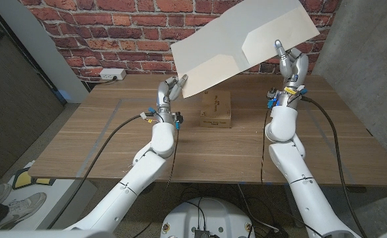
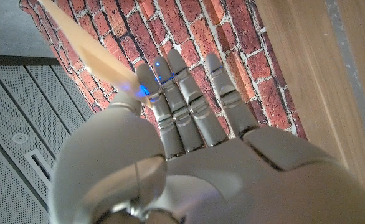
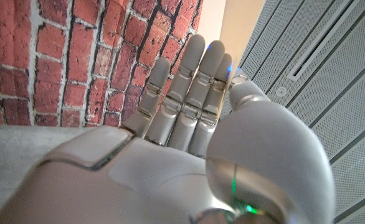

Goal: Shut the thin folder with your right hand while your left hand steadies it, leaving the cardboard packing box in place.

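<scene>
I hold the folder (image 1: 243, 49) up in the air, in the upper middle of the head picture, above the far part of the table (image 1: 101, 142). It is open and spread wide, and its pale inside face with a slanted pocket is turned toward me. My left hand (image 1: 169, 89) grips its lower left corner; in the left wrist picture the cream edge of the folder (image 2: 86, 53) goes between my thumb and my long fingers (image 2: 189, 99), which are straight and close together. My right hand (image 1: 290, 66) is raised at the folder's lower right edge, with the fingers pointing up and touching the sheet. In the right wrist picture these fingers (image 3: 195, 93) are also straight and side by side; whether the thumb really clamps the folder, I cannot tell.

The cardboard box (image 1: 216, 110) stands on the table under the folder, between my two arms. Its flaps are closed, so its contents are hidden.
</scene>
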`<act>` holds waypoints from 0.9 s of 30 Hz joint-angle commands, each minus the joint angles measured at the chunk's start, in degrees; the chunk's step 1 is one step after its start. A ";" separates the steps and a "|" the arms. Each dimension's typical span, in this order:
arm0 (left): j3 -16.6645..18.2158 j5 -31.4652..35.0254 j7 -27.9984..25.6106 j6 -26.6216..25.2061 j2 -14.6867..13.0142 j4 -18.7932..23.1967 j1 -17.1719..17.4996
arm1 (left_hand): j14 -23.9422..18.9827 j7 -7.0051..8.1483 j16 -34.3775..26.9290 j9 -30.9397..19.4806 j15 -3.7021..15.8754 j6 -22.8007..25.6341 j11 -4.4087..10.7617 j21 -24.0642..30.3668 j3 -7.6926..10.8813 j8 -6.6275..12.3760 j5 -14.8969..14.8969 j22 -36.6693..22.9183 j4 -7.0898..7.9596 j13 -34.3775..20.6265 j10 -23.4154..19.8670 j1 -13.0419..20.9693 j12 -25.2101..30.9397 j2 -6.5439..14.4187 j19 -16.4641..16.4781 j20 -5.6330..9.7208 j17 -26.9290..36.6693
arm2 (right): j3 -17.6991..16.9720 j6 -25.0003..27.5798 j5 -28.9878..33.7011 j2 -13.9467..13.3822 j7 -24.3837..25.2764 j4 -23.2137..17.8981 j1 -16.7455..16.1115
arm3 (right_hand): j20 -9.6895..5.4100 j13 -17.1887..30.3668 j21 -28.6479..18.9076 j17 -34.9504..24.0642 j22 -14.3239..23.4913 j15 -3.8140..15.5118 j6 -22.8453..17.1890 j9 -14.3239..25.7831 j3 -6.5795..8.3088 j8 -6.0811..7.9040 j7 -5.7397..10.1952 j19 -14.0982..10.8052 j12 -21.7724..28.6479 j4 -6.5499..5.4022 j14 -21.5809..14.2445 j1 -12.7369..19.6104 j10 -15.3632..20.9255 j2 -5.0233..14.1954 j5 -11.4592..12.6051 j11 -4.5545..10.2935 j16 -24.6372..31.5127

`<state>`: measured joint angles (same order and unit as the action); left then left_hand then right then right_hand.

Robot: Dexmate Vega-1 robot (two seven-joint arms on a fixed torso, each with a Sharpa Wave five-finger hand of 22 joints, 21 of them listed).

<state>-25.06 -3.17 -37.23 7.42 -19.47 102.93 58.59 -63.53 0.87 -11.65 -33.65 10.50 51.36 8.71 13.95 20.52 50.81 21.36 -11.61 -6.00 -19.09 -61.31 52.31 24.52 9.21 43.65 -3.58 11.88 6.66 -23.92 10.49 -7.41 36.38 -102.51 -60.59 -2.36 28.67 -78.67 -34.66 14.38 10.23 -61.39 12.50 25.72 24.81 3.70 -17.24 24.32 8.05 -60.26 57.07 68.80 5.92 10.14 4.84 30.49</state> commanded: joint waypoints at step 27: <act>-1.27 1.31 8.25 -13.74 -7.75 7.11 -6.92 | 1.82 -1.95 1.34 -0.08 -0.59 -0.92 0.66 1.66 2.64 1.15 2.04 -0.64 0.48 -2.12 -0.21 0.08 1.06 -0.78 1.32 2.24 0.20 | 5.95 15.02 44.78 -7.26 17.82 -1.47 -2.32 | -5.30 -0.19 0.00 -0.30 -3.23 2.46 -0.31 -0.35 1.75 0.06 0.80 0.60 -0.99 0.07 0.32 -1.07 0.18 -0.62 0.29 0.55 -1.76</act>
<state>-26.10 1.19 -34.37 -6.31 -25.07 109.89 54.32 -62.57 -0.54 -10.76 -33.71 10.01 50.55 8.24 15.07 22.59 51.59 23.02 -12.14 -5.55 -20.89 -61.78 52.59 25.46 8.44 44.58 -2.29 12.11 11.34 -10.49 51.72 -14.08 52.86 -104.82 -62.62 -2.25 28.41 -78.67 -34.65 11.18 10.02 -61.62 12.08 27.08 24.79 3.91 -16.73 23.46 8.14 -60.06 56.23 68.60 5.41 10.13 5.03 28.99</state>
